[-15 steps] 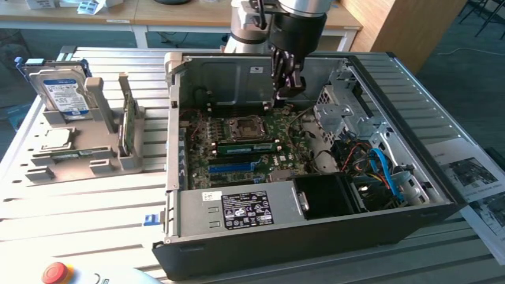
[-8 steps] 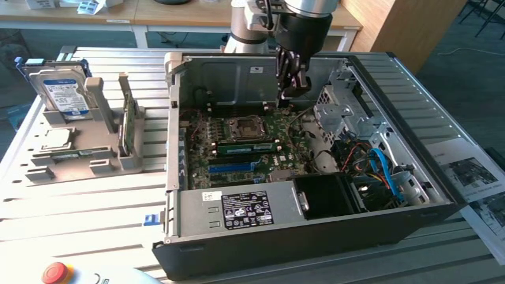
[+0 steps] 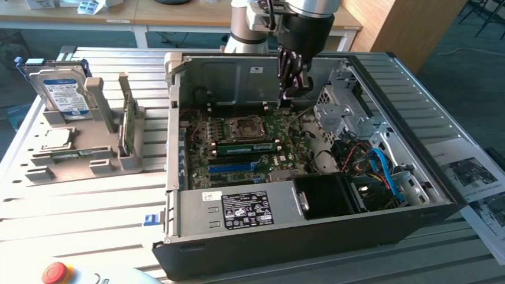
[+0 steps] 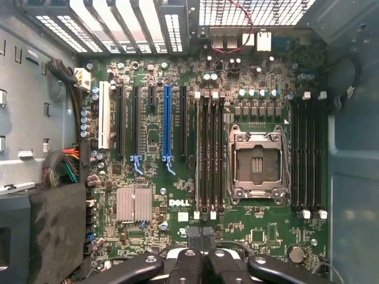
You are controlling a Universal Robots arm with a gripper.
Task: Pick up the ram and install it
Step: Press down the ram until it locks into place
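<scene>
On the slatted counter (image 3: pixel 79 207) the open computer case (image 3: pixel 316 236) is your biggest item, lying on its side with the interior facing up. Every place below is given from that case.

Above the case's far wall your arm reaches down inside. Its gripper (image 3: pixel 290 94) hangs over the far part of the case interior, clear of the board below. The jaws are closed on themselves and grip no part. In the wrist view the gripper (image 4: pixel 201 236) shows its two black fingers (image 4: pixel 186 263) meeting tip to tip.

Across the case floor lies the green motherboard (image 3: pixel 197 142). At the case's near wall sits the power supply (image 3: pixel 236 210), carrying a black label.

Outside the case, on the exterior view's left, a grey fixture (image 3: pixel 71 163) stands on the counter. It holds a blue-labelled hard drive (image 3: pixel 63 92) upright. It also holds a thin upright board (image 3: pixel 125 118) with a green edge; you cannot tell what that board is.

Inside the case, the ram (image 3: pixel 246 147) sits on the motherboard as a long green stick, apart from the gripper. It lies just beside the CPU socket (image 3: pixel 240 126), between that socket and the blue slot strip (image 3: pixel 233 167).

Near the case's front corner, a red button (image 3: pixel 55 273) rests at the counter's edge.
</scene>
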